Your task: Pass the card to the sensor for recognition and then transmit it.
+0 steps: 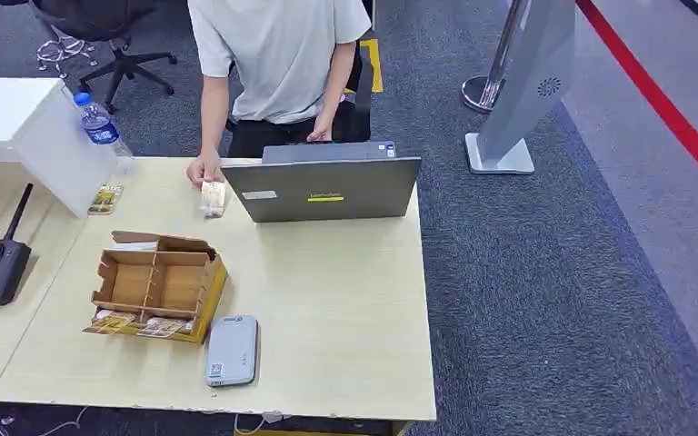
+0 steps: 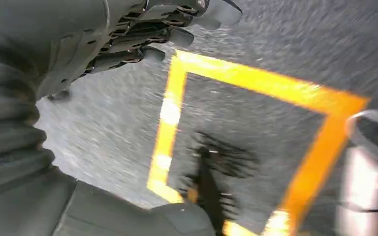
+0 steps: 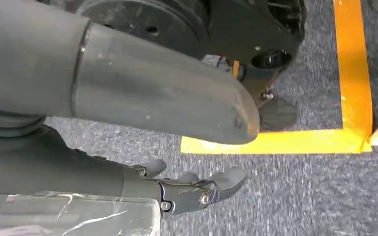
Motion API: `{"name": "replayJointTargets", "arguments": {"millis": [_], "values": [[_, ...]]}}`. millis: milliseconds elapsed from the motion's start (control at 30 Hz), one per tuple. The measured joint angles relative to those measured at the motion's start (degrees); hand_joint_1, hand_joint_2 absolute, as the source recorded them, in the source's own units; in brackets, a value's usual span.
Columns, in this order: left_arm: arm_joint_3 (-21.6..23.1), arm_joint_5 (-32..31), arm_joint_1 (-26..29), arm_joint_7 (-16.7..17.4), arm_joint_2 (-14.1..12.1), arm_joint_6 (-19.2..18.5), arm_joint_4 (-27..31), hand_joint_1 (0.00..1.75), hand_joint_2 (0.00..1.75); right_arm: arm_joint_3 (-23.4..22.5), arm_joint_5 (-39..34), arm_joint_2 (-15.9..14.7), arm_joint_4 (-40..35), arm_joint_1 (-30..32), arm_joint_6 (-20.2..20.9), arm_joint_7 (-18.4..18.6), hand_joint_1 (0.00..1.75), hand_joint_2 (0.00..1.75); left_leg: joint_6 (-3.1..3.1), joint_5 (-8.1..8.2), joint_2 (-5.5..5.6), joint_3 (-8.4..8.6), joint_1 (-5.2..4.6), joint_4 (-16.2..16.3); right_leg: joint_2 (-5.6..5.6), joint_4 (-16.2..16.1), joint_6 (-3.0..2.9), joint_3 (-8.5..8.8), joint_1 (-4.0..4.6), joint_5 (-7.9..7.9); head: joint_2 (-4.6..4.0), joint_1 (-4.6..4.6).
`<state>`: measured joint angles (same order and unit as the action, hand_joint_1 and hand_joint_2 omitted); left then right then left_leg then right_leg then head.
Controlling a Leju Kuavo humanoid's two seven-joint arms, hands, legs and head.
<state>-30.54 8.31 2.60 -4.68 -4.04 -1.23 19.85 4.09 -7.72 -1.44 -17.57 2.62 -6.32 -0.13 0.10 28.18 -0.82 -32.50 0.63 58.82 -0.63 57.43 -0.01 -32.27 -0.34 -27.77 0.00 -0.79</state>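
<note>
Head view: person's hand holds card at tabletop 12 o'clock; wrist views: left hand, right hand fingers released, empty.

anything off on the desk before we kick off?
Mostly tidy. The cardboard organizer box sits skewed to the table edge, one flap torn and raised. A water bottle leans against the white box. The sensor lies flat.

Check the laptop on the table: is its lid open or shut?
Open. The laptop lid stands upright with its back toward the head view, and the person sits behind it.
</note>
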Motion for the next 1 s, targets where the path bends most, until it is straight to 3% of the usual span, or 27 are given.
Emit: {"name": "replayJointTargets", "arguments": {"millis": [200, 400, 767, 900, 1000], "values": [[-9.9, 5.2, -1.7, -3.9, -0.9, -1.9, 2.9, 0.00, 1.75, 3.0, -2.0, -0.7, 1.5, -1.2, -1.9, -0.1, 0.00, 0.00, -0.01, 0.00, 0.00, 0.03, 0.00, 0.0, 0.00, 0.0, 0.00, -0.01, 0.00, 0.00, 0.00, 0.00], [-17.1, 10.4, -2.6, -6.6, -0.9, -2.4, 11.7, 0.00, 1.75, 5.2, -3.4, -1.2, 2.8, -1.8, -3.0, -0.5, 0.00, 0.00, 0.00, -0.02, -0.01, 0.03, 0.01, 0.0, 0.01, 0.0, -0.02, 0.00, 0.01, 0.01, 0.00, -0.02], [-23.9, 20.3, -4.0, -11.6, -1.3, -0.7, 32.7, 0.00, 1.75, 7.8, -4.6, -1.9, 4.5, -2.7, -3.9, -0.5, 0.00, 0.00, 0.00, -0.03, -0.01, 0.03, 0.01, 0.0, 0.01, 0.0, -0.02, 0.00, 0.02, 0.01, 0.00, -0.02], [-25.0, 23.6, -5.8, -13.3, -3.1, 0.5, 40.7, 0.00, 1.75, 8.5, -5.5, -2.2, 5.1, -3.0, -4.1, -0.4, 0.00, 0.00, -0.04, -0.07, 0.00, 0.03, 0.03, 0.0, 0.01, 0.0, -0.03, 0.00, 0.03, 0.03, 0.00, 0.04], [-25.5, 25.9, -8.2, -14.6, -5.8, 1.8, 46.4, 0.00, 1.75, 9.0, -5.7, -2.4, 5.5, -3.2, -4.2, -0.3, 0.00, 0.00, -0.10, -0.14, 0.01, 0.03, 0.04, 0.0, 0.00, 0.0, -0.07, -0.01, 0.05, 0.05, -0.02, 0.00]]}}
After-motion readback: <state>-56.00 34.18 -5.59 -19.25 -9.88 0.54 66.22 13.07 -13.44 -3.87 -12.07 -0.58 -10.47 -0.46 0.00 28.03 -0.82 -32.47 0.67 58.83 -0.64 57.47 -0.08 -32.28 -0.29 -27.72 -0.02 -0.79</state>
